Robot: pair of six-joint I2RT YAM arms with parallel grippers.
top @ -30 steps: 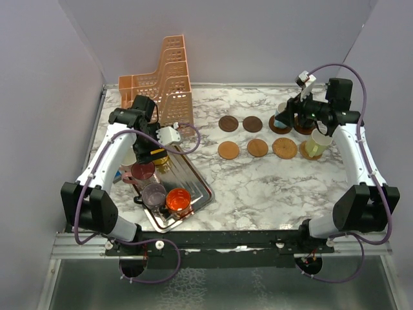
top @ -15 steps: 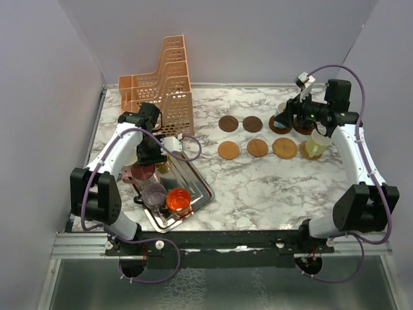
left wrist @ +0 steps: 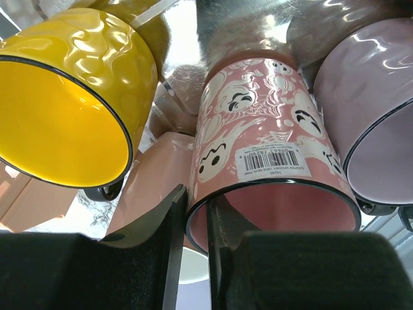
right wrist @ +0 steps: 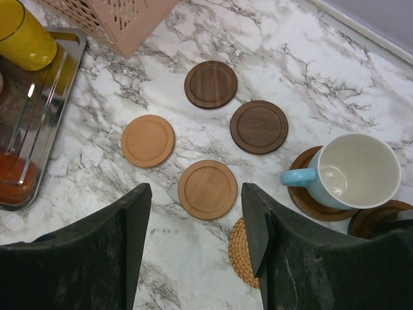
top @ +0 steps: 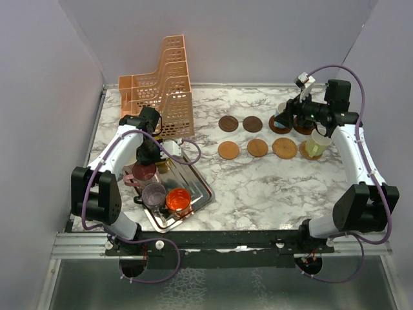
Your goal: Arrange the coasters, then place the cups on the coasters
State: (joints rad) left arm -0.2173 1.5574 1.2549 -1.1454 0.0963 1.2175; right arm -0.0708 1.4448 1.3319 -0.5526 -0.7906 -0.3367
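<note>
Lowered since a second ago, my left arm bends steeply over the tray [top: 203, 185], left end effector [left wrist: 193, 210] pinched on the maroon-pink cup [left wrist: 264, 129] rim, one finger inside, one outside, cup standing on the tray, right arm stretched out, right end effector [right wrist: 197, 190] wide and empty above the coasters [right wrist: 148, 141]

a white marble desk [top: 258, 187] with grey veins; on its near left a silver tray [top: 193, 173] lies askew; behind it, at the far left, stands a peach slotted rack [top: 164, 84]; right of the middle two dark coasters [top: 227, 123] lie side by side, nearly touching; nearer, two tan coasters [top: 228, 150] and a woven coaster [top: 284, 148] sit in a row, apart; further right a brown coaster [right wrist: 302, 201] is partly covered
</note>
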